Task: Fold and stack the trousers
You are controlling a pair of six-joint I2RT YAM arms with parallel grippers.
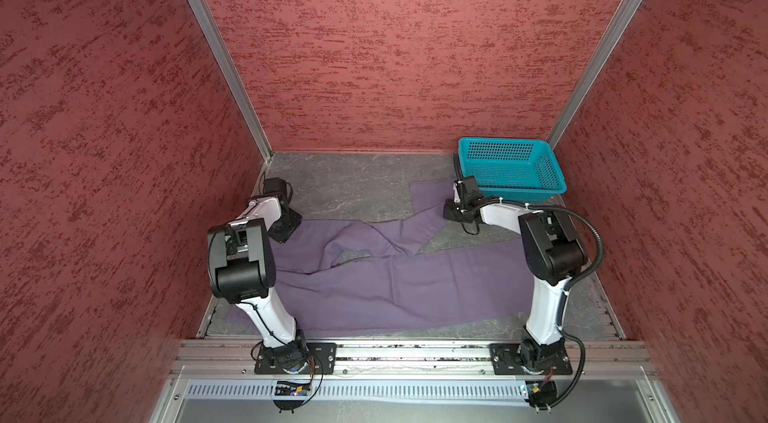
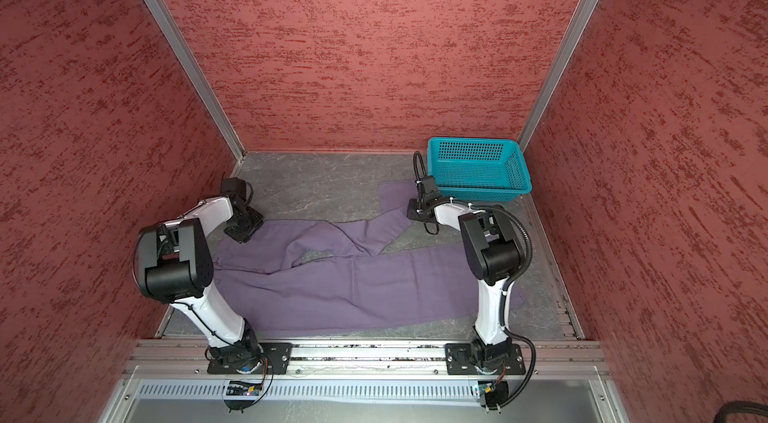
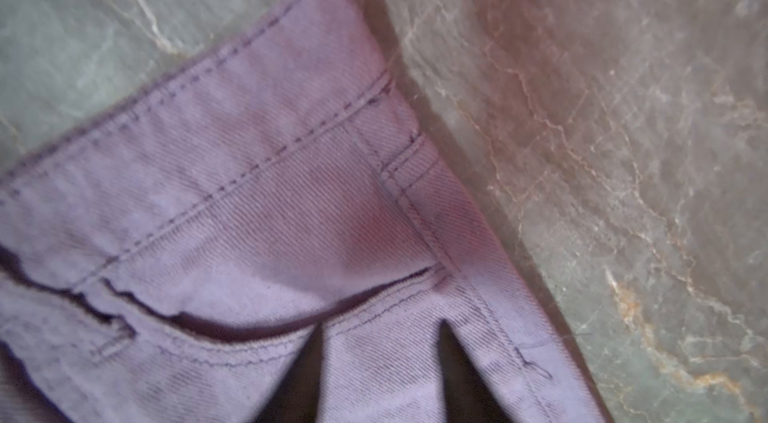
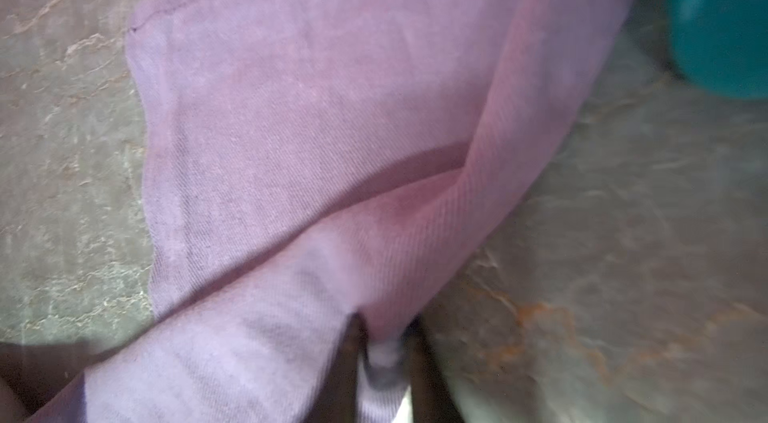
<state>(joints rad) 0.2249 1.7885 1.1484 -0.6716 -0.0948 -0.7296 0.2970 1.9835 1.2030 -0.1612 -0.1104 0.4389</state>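
A: Left gripper (image 3: 383, 329) narrow, pinching the waistband corner of the trousers (image 1: 395, 283)!
B: Right gripper (image 4: 385, 331) clamped tight on a leg fold (just beside the basket (image 1: 511, 169)). Trousers sprawl flat across the table (image 1: 340, 179).

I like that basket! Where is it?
In both top views, the basket sits in the table's far right corner, just behind the right claw gripping the trousers.

one trousers (image 1: 395, 288), one basket (image 1: 519, 188)
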